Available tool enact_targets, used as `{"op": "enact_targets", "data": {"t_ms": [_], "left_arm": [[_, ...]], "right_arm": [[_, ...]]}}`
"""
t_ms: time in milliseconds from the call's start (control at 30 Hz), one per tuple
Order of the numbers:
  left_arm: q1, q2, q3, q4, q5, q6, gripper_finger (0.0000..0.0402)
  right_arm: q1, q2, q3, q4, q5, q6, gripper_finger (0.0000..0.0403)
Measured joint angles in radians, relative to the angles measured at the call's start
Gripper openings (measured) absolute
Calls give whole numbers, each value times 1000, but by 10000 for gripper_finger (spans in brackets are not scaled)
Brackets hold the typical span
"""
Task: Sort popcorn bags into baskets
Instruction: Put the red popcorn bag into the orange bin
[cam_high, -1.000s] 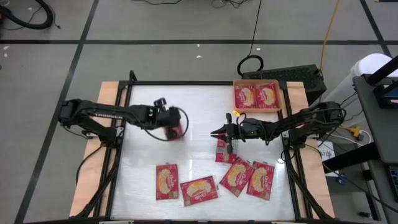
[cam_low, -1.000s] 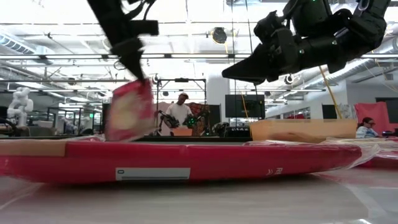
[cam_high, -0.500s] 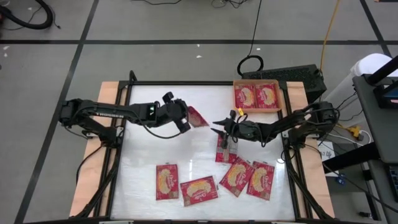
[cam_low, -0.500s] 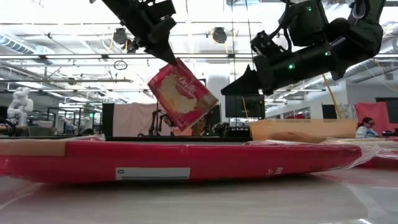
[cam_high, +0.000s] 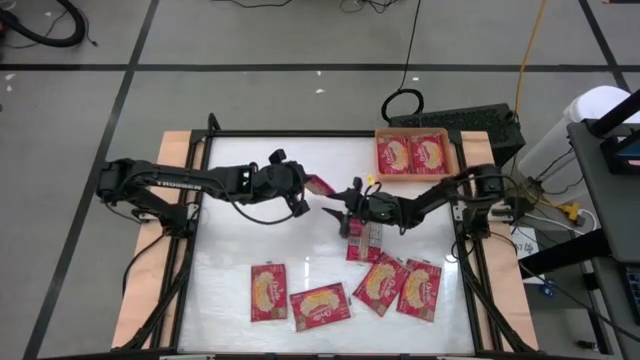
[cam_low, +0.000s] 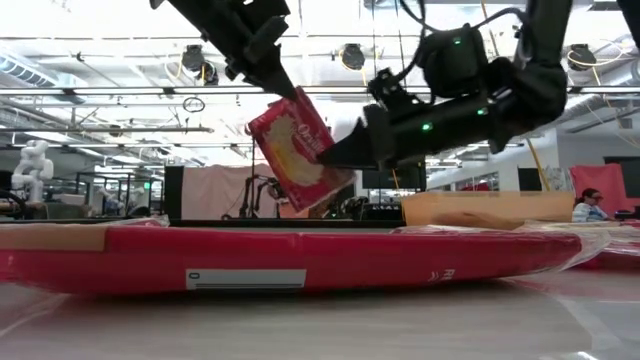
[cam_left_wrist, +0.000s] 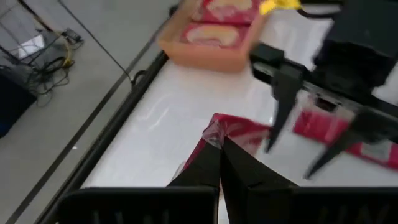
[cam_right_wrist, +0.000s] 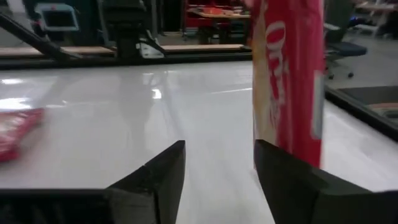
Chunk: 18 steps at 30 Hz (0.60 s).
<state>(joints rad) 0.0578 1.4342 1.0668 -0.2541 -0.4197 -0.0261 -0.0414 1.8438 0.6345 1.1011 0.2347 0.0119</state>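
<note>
Left fingers (cam_left_wrist: 219, 163) pinch popcorn bag (cam_low: 300, 152); orange tray (cam_high: 446, 168) holds two bags.

The right end effector (cam_right_wrist: 217, 177), fingers (cam_right_wrist: 152, 177) spread, hovers above the table (cam_right_wrist: 124, 118), an upright popcorn bag (cam_right_wrist: 287, 81) just beyond.

— Any free room on the table (cam_high: 250, 230)?
— The far left and the middle strip are bare. Four packets (cam_high: 345, 290) crowd the near edge, the tray (cam_high: 413, 153) fills the far right corner, and both grippers meet mid-table around a lifted packet (cam_low: 300, 153)
</note>
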Motion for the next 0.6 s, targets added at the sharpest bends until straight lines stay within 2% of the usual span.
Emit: {"op": "enact_targets", "data": {"t_ms": [100,233,433,600], "left_arm": [[0,0,-1,-1,4,3,3],[0,0,-1,-14,4,-2,3],[0,0,-1,9,16,-8,3],[0,0,-1,30,29,-4,3]], "right_arm": [[0,15,39,-7,1,-64,176],[0,-39,42,-47,10,-117,172],[8,-208,40,-413,161,-183,175],[-12,-267,39,-564,159,-154,176]]}}
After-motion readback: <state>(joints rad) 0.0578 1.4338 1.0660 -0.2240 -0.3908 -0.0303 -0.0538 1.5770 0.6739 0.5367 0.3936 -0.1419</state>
